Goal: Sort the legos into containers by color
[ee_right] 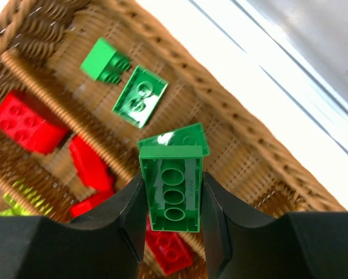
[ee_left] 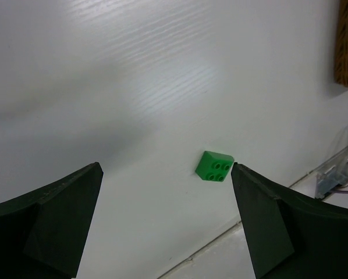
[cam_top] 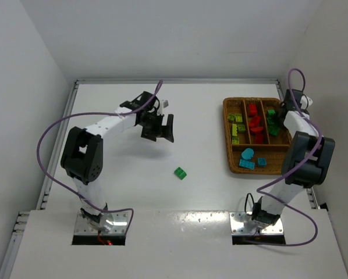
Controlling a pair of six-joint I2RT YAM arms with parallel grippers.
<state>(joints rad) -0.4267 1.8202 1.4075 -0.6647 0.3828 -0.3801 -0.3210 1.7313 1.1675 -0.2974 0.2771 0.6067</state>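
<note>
At the table's left, hovering the left gripper over the white table, spread fully apart and gripping nothing. In the left wrist view, looking past both dark fingers at a lone green brick, lying studs-up on the tabletop, apart from the gripper, touched by nothing. Judging it the only one of the legos not yet in the wicker tray. Going rightward across the tray's containers, finding yellow-green bricks in the left lane, red bricks in the middle lane, green bricks in the right lane, and cyan bricks in the crosswise lane at the near end. At the far right, poising the right gripper above the green lane, clamped on a long green brick, hollow underside turned toward the wrist camera. Seeing three loose green pieces on the woven floor below, red ones just across the divider. Working, by the look of it, on the drop-off of green. Calling next for parting the right fingers and dropping the held brick inside the green lane, clear of the divider; then, probably, for lowering the left gripper around the lone brick before closing.
</note>
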